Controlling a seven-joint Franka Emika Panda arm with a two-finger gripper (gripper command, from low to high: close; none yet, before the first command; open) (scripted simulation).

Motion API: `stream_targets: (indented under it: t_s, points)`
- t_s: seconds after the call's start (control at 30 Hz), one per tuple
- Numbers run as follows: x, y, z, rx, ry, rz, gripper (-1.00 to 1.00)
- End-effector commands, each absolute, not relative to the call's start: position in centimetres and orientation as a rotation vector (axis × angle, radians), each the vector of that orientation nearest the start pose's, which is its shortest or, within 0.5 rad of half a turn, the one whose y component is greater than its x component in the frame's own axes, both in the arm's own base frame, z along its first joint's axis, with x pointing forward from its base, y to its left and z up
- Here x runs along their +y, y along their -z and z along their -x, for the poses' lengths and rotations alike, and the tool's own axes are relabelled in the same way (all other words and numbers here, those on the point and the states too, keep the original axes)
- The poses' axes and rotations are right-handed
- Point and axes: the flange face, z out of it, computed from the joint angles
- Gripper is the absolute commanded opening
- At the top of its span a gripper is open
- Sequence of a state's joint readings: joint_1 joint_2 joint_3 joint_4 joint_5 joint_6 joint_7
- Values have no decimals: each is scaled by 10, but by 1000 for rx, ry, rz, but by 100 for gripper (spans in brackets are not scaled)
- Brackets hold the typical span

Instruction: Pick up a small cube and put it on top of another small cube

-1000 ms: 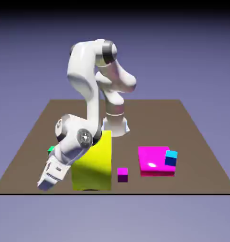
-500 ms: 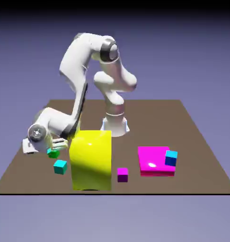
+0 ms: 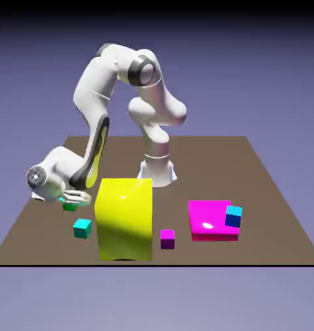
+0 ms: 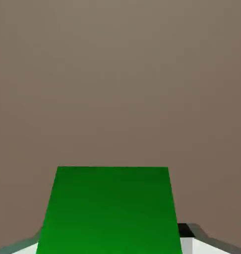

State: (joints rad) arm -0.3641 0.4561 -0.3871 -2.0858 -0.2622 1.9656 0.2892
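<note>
While the green cube sits in the grip, everything hinges on where the blue cube lies from it.

End effector: the end effector [image 3: 74, 199] is low at the exterior view's left, just beside the yellow block [image 3: 125, 218], clenched on the green cube [image 3: 70, 206]; the hand view fills its lower half with green between the grey tips.

Green cube: at or barely above the counter [image 3: 276, 194]; I cannot tell whether it has left the surface. In the hand view [image 4: 108, 211] only bare brown shows beyond it.

Blue cube: the blue cube [image 3: 233, 216] stands on the edge of the magenta slab [image 3: 210, 220], well apart, toward the exterior view's right.

Key relation: from the grip, the goal lies straight across to the exterior view's right, with the tall yellow block between them. Both cubes are equal-sided, so no long axis matters.

Obstacles: the teal cube [image 3: 82, 227] lies near the grip on the camera side; the magenta small cube [image 3: 167, 238] sits between the block and the slab.

Open room: the block's top looks higher than the grip, so I judge a lift above it is needed first. Behind the block, toward the robot's base, the counter looks open too.

Edges: the slab stands well inside the counter's near edge.
</note>
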Motion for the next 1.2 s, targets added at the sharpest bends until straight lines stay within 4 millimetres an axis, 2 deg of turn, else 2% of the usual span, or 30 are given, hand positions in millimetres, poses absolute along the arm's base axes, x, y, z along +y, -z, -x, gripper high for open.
stream_targets:
  t_s: [0.0, 0.2, 0.3, 0.37, 0.43, 0.5, 0.57, 0.63, 0.7, 0.77, 0.8, 0.87, 0.9, 0.93, 1.1, 1.13, 1.17]
  points:
    - [-369, -210, -376, 1272, -1003, 3000, -100]
    - [-347, -310, -427, 624, -770, 3446, -100]
    - [-253, -321, -481, -16, -628, 3627, -100]
    - [-183, -329, -506, -477, -511, 3676, -100]
    - [-108, -330, -519, -929, -391, 3652, -100]
    - [-31, -329, -520, -1372, -264, 3560, -100]
    - [44, -327, -510, -1808, -129, 3402, -100]
    - [117, -325, -488, -2224, 11, 3177, -100]
    - [184, -322, -454, -2609, 153, 2888, -100]
    - [243, -313, -412, -2910, 269, 2568, -100]
    - [268, -307, -387, 1877, -197, -1483, -100]
    - [311, -291, -333, 2037, -252, -1298, -100]
    - [311, -279, -319, 2071, -236, -1277, -100]
    - [298, -268, -321, 2069, -207, -1287, -100]
    - [289, -218, -347, 2069, -206, -1287, -100]
    - [288, -213, -350, 2069, -207, -1287, -100]
    - [288, -213, -350, 2069, -207, -1287, 100]
